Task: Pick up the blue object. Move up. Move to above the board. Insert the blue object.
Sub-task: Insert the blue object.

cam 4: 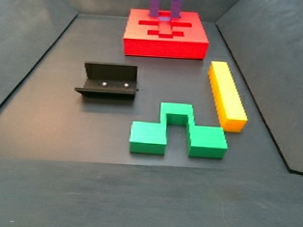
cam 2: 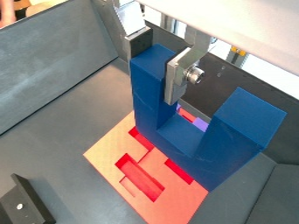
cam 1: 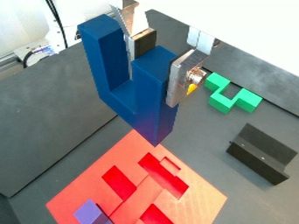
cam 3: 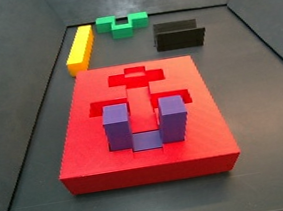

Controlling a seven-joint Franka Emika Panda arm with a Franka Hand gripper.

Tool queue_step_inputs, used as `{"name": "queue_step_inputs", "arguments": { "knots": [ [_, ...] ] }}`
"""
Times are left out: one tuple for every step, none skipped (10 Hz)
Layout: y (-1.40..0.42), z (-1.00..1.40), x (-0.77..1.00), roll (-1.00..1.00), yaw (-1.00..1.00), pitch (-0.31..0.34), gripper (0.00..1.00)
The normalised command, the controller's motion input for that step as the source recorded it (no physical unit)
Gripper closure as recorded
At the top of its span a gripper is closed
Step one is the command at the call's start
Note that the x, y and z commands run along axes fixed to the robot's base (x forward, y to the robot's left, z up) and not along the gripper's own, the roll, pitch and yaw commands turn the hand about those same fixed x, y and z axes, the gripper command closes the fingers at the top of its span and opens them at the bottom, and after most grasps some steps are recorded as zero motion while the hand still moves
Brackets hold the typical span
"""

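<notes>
My gripper point(cam 1: 152, 61) is shut on one prong of the blue object point(cam 1: 135, 96), a dark royal-blue U-shaped block, and holds it in the air with its base hanging down. In both wrist views the block hangs over the edge of the red board point(cam 1: 105, 157), which has shaped recesses in its top. The gripper point(cam 2: 158, 61), the blue object point(cam 2: 233, 122) and the board point(cam 2: 117, 144) show likewise. The side views show the board point(cam 3: 203, 138) point(cam 4: 165, 46), but neither the gripper nor the blue object.
A purple U-shaped block point(cam 3: 145, 125) point(cam 4: 164, 5) sits in a recess of the board. A green block point(cam 1: 232, 94) point(cam 4: 176, 131), a yellow bar point(cam 3: 81, 48) point(cam 4: 226, 94) and the fixture point(cam 1: 261, 150) point(cam 4: 107, 81) lie on the dark floor.
</notes>
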Motion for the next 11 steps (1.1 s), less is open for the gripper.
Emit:
{"name": "queue_step_inputs", "arguments": {
  "knots": [
    [-0.02,-0.03,0.05,0.0,0.0,0.0,1.0],
    [-0.1,-0.24,0.31,0.0,0.0,-0.01,1.0],
    [-0.18,-0.31,0.67,0.02,-0.02,-0.001,1.0],
    [-0.09,-0.28,0.8,0.06,0.0,0.0,1.0],
    [0.0,-0.21,0.74,0.07,0.0,0.0,1.0],
    [0.0,-0.09,0.57,0.14,0.11,0.0,1.0],
    [0.0,-0.07,0.6,0.21,0.11,0.0,1.0],
    [-0.05,-0.09,0.79,0.22,0.06,0.0,1.0],
    [-0.02,-0.21,0.88,0.13,0.03,0.0,1.0],
    [0.0,-0.33,0.89,0.07,0.06,0.0,1.0],
    [0.0,-0.49,0.63,0.02,0.09,-0.019,1.0]
  ]
}}
